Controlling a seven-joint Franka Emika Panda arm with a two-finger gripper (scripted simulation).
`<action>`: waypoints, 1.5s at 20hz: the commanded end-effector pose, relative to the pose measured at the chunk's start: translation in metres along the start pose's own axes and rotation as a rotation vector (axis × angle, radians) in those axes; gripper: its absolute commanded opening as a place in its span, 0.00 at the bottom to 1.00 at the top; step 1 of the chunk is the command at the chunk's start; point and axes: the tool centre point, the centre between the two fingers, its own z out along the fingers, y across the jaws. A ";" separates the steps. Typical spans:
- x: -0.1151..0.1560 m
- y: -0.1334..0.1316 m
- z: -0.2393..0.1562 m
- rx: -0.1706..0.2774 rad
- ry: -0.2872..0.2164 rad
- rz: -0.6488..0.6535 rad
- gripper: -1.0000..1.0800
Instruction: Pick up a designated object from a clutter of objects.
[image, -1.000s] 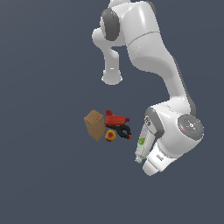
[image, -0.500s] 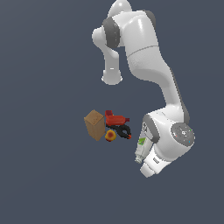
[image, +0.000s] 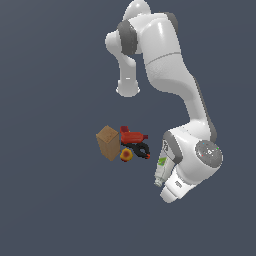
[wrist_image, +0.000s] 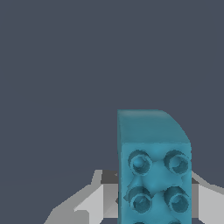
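Observation:
In the wrist view the light-blue studded brick (wrist_image: 154, 166) stands between the two grey fingers (wrist_image: 94, 199) of my gripper (wrist_image: 153, 186). The pads lie flush against both of its sides, so the gripper is shut on the brick. In the exterior view the brick and the fingers are hidden behind the arm's wrist (image: 200, 160), which hangs low at that view's right of the clutter. The clutter there shows a tan box (image: 108, 142), a red and black tool (image: 132, 136), an orange fruit (image: 126, 155) and a white bottle with a green label (image: 161, 170).
The white bottle lies right against the arm's wrist housing in the exterior view. The box, tool and fruit sit close together to that view's left of it. The surface is plain dark grey all around.
The arm has bent further and its wrist has sunk slightly lower beside the bottle. The clutter has not moved.

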 end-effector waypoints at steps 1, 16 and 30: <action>0.000 0.000 0.000 0.000 0.001 0.000 0.00; -0.014 -0.007 -0.024 0.000 0.000 0.000 0.00; -0.064 -0.032 -0.112 -0.002 -0.001 0.000 0.00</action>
